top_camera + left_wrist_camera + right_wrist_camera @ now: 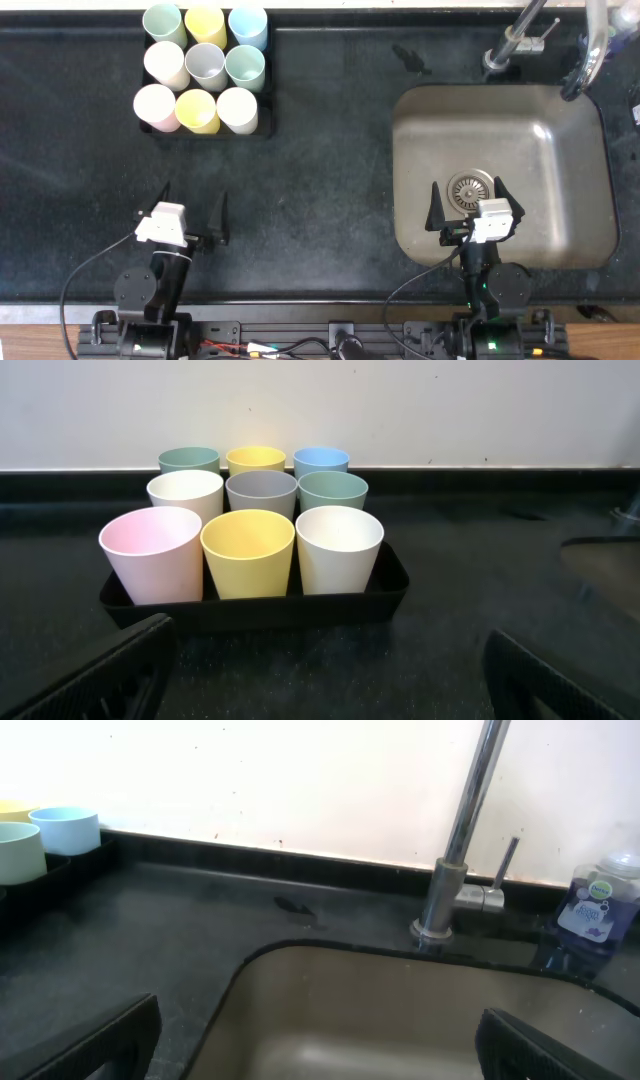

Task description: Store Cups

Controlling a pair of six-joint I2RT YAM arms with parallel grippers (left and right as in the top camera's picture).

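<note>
**mugs_n_bots:** Top view first. All nine cups [206, 68] stand upright in the black tray [271, 95] at the far left of the counter [330, 180], three rows of three, packed close. The left gripper [194, 192] hangs near its base with its fingers spread and nothing in it, well apart from the tray. The right gripper [467, 185] is spread and empty too, over the sink [560, 150].

**yam_fan:** So what's the step?

**mugs_n_bots:** Honestly can't tell. The tray looks full, so either storing is done or a cup gets pulled out next. If it's a pull, I'd use the left arm, since the tray is on its side.

**yam_fan:** Left wrist view?

**mugs_n_bots:** The jaws are wide open and face the tray square on. The front row is the pink cup [152, 550], yellow cup [247, 550] and white cup [340, 545], nearly touching. I'd take a corner one: one finger inside the rim, one on the free outer wall, a gentle pinch, then straight up so the neighbours don't tip.

**yam_fan:** Right wrist view?

**mugs_n_bots:** Its jaws are wide apart and empty. The faucet [465, 820] is ahead and the blue cup [65, 828] is far off to the side. I'd leave that arm parked. If it has to cross over, it should go high past the faucet.
</note>
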